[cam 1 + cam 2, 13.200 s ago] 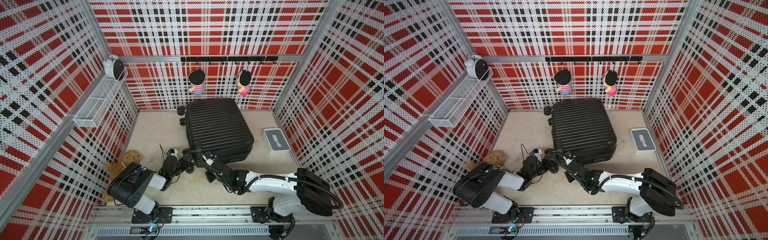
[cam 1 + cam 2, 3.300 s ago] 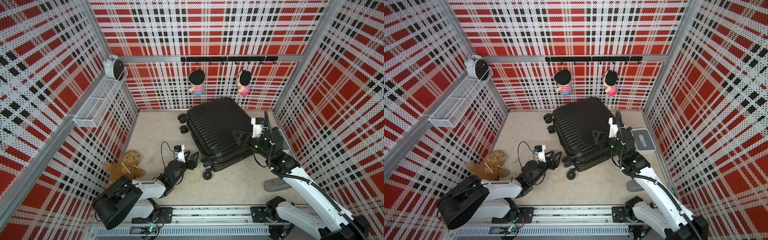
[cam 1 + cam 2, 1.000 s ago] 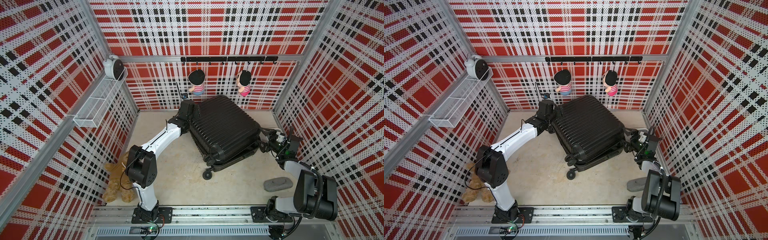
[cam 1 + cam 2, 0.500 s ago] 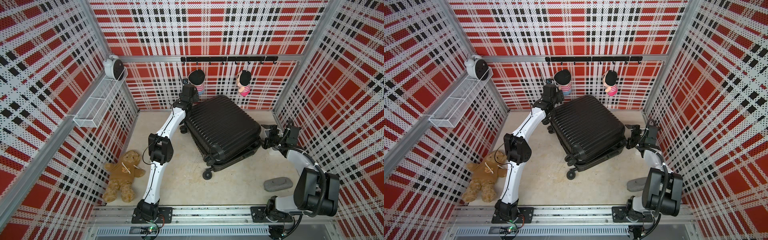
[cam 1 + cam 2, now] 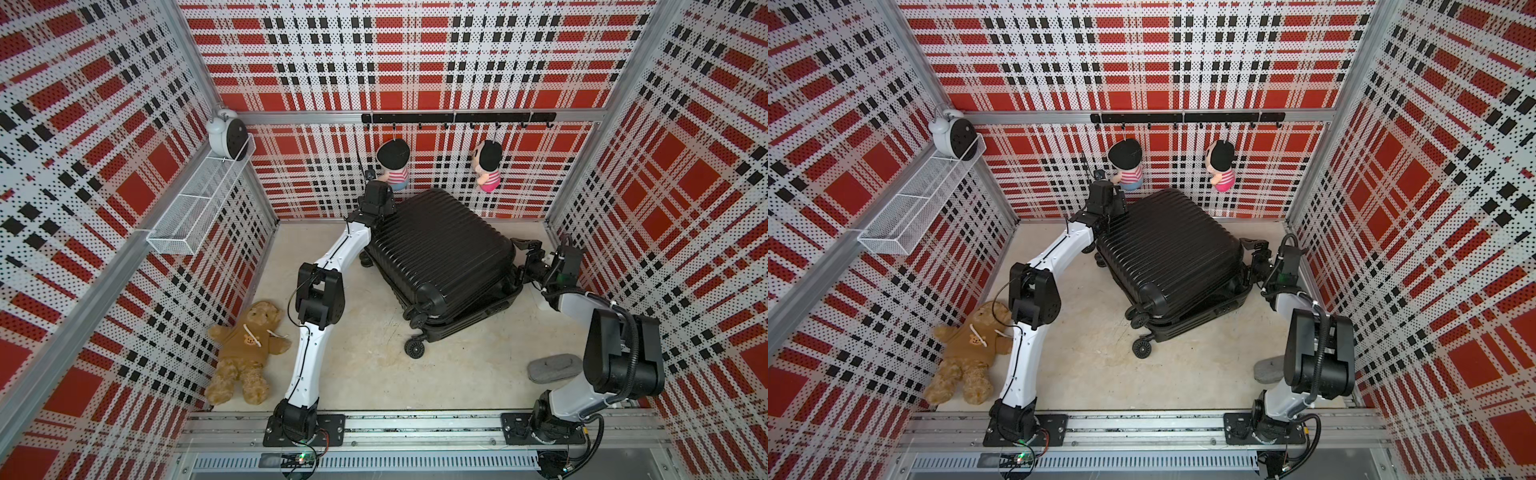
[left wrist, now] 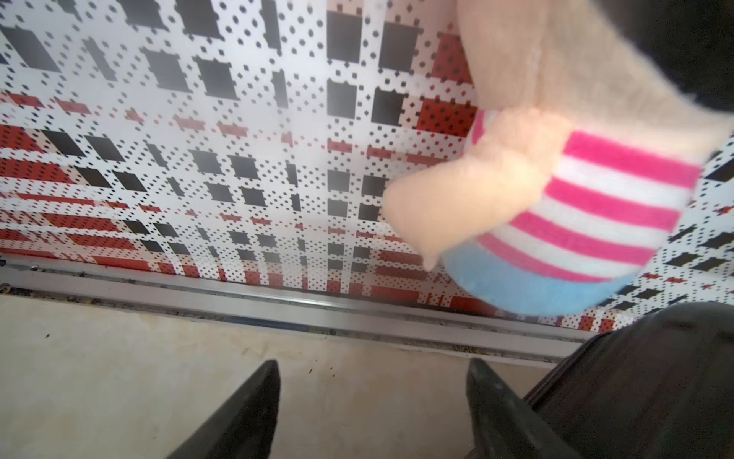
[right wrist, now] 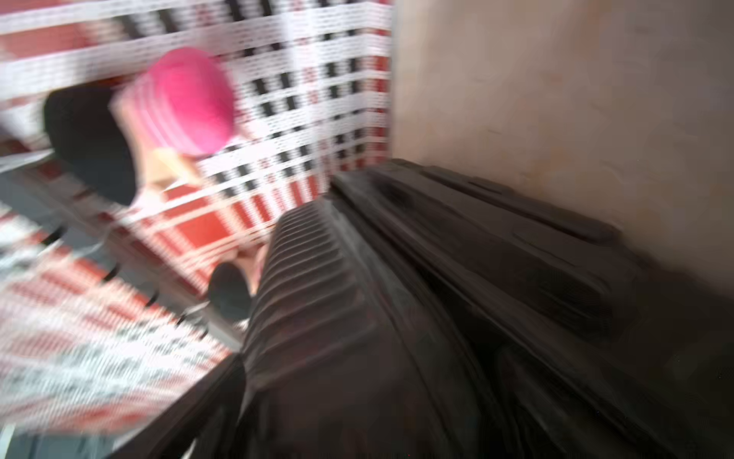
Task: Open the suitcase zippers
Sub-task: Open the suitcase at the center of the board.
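Suitcase [image 7: 317, 298] seam and zippers [image 7: 377, 278] motion-blurred in right wrist view

Ribbed, slightly glossy hard-plastic suitcase [image 5: 440, 253]; fuzzy plush teddy bear [image 5: 245, 353]; matt floor [image 5: 365, 365].

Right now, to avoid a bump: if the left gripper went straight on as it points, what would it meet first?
Likely the floor just before the back wall's bottom rail; depth is unclear. The suitcase and striped plush doll sit to one side of the left gripper.
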You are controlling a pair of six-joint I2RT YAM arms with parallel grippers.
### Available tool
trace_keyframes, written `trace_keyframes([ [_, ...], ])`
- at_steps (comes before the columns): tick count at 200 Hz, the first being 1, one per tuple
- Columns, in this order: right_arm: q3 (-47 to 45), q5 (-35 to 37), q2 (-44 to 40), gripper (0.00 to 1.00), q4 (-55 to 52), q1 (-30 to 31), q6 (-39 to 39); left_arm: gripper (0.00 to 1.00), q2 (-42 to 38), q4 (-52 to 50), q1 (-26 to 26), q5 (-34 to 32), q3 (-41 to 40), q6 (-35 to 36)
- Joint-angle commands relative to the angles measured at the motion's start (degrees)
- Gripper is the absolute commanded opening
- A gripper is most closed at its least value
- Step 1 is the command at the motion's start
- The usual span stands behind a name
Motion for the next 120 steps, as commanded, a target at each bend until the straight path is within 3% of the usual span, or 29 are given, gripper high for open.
trace_keyframes([
  [1,-4.55,-8.75,5.15,1.0,31.34,5.02,4.15,0.75,-2.18,1.73,0.46,3.8,-13.95,1.9],
  [38,-4.32,-10.72,7.51,1.0,49.35,9.17,7.39,0.74,-6.56,8.21,1.36,5.72,-23.51,1.01],
  [62,-3.97,-11.66,6.06,1.0,52.42,11.04,6.75,0.74,-7.12,9.06,1.36,6.41,-24.49,1.12],
  [86,-4.15,-12.62,0.38,0.99,46.44,12.7,0.85,0.74,-7.39,10.0,1.4,6.98,-25.13,1.04],
  [120,-1.85,-12.94,-11.41,0.93,24.32,15.98,-14.86,0.74,-9.8,11.54,1.57,8.05,-27.36,0.06],
])
